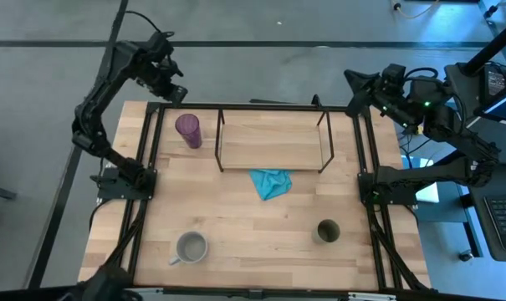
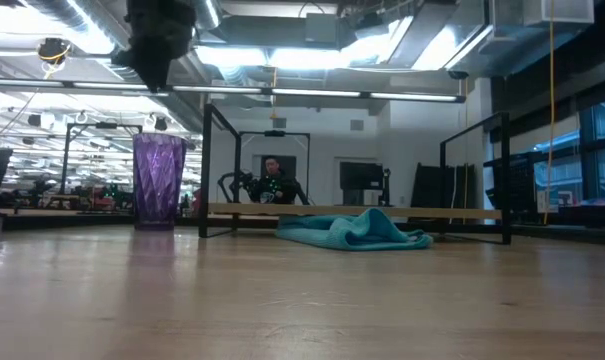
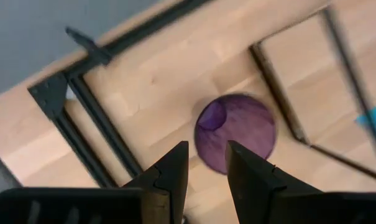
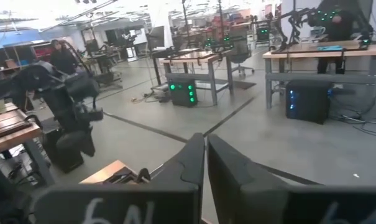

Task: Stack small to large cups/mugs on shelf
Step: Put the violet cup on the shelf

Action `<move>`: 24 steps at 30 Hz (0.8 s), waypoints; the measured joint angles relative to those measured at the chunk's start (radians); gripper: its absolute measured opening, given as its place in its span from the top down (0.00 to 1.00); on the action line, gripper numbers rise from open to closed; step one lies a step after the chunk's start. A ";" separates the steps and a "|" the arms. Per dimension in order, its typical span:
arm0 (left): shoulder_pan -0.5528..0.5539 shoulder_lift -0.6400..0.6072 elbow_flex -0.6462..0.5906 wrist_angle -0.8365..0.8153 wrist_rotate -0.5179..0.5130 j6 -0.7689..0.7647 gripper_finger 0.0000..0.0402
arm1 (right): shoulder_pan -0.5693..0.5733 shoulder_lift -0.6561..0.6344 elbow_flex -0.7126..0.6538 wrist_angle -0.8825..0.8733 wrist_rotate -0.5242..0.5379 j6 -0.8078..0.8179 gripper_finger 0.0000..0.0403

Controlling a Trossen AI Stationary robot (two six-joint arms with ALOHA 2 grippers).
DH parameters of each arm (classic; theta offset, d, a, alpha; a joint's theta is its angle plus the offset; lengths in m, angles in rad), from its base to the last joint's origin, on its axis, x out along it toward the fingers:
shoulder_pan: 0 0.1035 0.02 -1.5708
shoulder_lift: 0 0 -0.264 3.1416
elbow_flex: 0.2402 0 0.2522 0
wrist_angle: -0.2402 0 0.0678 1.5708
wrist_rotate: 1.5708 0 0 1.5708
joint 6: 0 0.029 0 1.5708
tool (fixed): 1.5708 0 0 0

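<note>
The purple tumbler [image 1: 189, 130] stands upright on its base at the table's far left, beside the shelf [image 1: 273, 144]; it also shows in the low view [image 2: 158, 182] and in the left wrist view [image 3: 235, 131]. My left gripper [image 3: 206, 163] hovers above the tumbler, pointing down, open a little and empty; it also shows in the high view [image 1: 171, 86]. The grey mug [image 1: 191, 247] stands at the near left and the olive-green cup [image 1: 328, 231] at the near right. My right gripper [image 4: 205, 151] is shut and empty, raised beyond the far right corner.
A teal cloth [image 1: 270, 182] lies crumpled in front of the shelf, and shows in the low view [image 2: 354, 230]. Black frame rails [image 1: 149, 159] run along both table sides. People [image 4: 62, 57] and other workbenches stand in the room beyond.
</note>
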 joint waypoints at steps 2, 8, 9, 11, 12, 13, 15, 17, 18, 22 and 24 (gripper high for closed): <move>-0.003 0.007 -0.035 0.001 -0.006 0.008 0.75 | 0.000 0.000 0.000 0.000 0.006 -0.001 0.95; -0.014 -0.013 -0.216 0.065 -0.028 0.049 0.75 | 0.000 0.000 0.000 -0.004 0.013 -0.002 0.95; -0.019 -0.031 -0.249 0.102 -0.030 0.048 0.75 | 0.000 0.000 0.000 -0.004 0.014 0.001 0.95; -0.025 -0.069 -0.305 0.167 -0.029 0.038 0.75 | 0.000 0.000 0.000 -0.005 0.013 0.001 0.95; -0.026 -0.091 -0.329 0.193 -0.027 0.027 0.75 | 0.000 0.000 0.000 -0.005 0.014 0.002 0.95; -0.026 -0.114 -0.349 0.215 -0.022 0.019 0.75 | 0.000 0.000 0.000 -0.005 0.014 0.005 0.95; -0.030 -0.155 -0.379 0.245 -0.021 0.003 0.75 | 0.000 0.000 0.000 -0.005 0.014 0.008 0.95; -0.033 -0.185 -0.403 0.260 -0.018 -0.004 0.75 | 0.000 0.000 0.000 -0.005 0.013 0.006 0.95; -0.033 -0.199 -0.414 0.268 -0.016 -0.004 0.75 | 0.000 0.002 0.000 -0.005 0.014 0.006 0.95; -0.034 -0.217 -0.460 0.296 0.007 -0.012 0.75 | 0.000 0.015 0.000 -0.005 0.014 0.005 0.95; -0.033 -0.216 -0.482 0.305 0.009 -0.013 0.75 | 0.000 0.023 0.000 -0.006 0.014 0.008 0.95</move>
